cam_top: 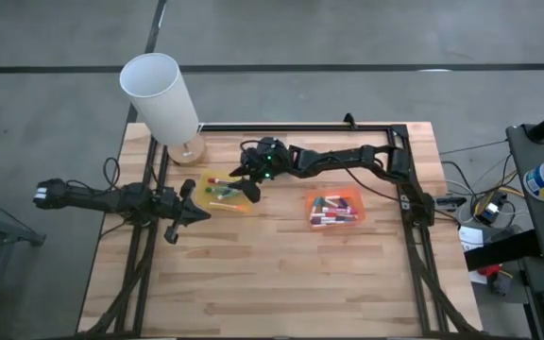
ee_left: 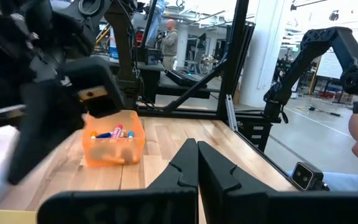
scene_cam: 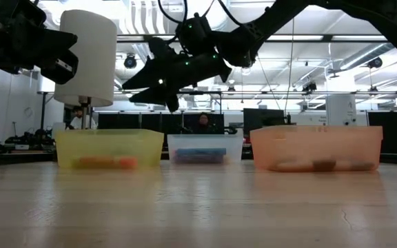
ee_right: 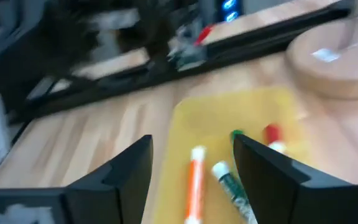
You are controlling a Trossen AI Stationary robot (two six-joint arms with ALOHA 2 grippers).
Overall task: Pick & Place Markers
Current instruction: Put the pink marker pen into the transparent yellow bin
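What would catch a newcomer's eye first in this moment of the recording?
Probably the tall white lamp shade at the table's back-left corner, towering over everything. Next, the right gripper, jaws open, hovering over the yellow tray mid-table, where orange and green markers lie. To the tray's right, the orange tray is packed with more markers, while the left gripper, shut, waits beside the yellow tray.

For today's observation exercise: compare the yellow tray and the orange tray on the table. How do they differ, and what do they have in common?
The yellow tray lies under the right gripper, whose fingers are open; the orange tray has no gripper above it. The yellow tray holds just a few markers; the orange tray holds a fuller pile. The yellow tray sits nearer the white lamp. Both are small, translucent, open-topped trays on the wooden table.
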